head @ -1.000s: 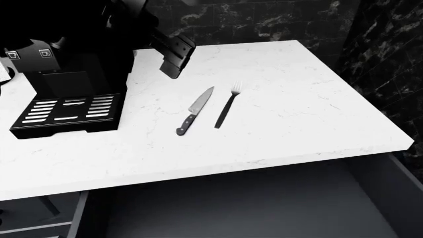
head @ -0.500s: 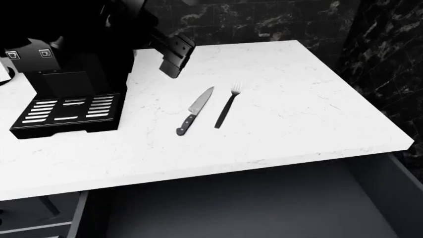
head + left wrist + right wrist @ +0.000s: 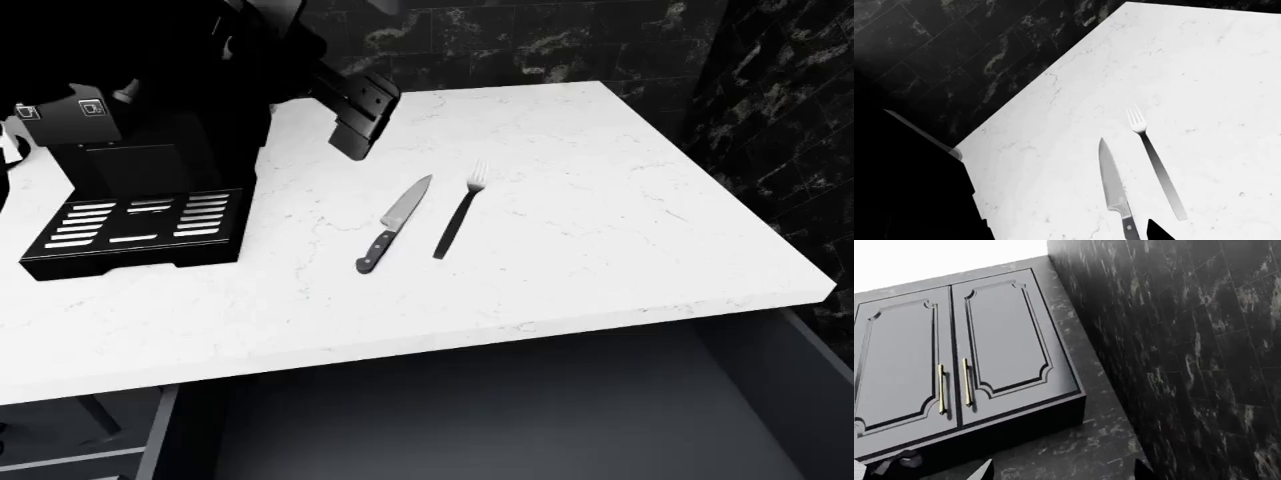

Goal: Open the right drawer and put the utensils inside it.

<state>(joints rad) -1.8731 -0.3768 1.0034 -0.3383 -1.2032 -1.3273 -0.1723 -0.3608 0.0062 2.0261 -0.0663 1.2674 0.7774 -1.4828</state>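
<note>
A white marble tabletop (image 3: 601,180) is seen in front of a wall of dark veined tiles (image 3: 534,40), and a black coffee machine (image 3: 134,190) is placed on its left part. The knife (image 3: 395,222), with a silver blade and a black riveted handle, and the fork (image 3: 458,212), with silver tines and a long black handle, are laid side by side near the middle of the tabletop, close together but not touching, both well apart from the edges. Below the front edge the right drawer (image 3: 534,420) is pulled open and its plain dark grey inside is shown. The left hand (image 3: 358,125) is held above the tabletop behind the knife; its opening cannot be told. The right hand (image 3: 1061,472) is spread wide, with grey cabinet doors (image 3: 954,365) with brass handles before it.
</note>
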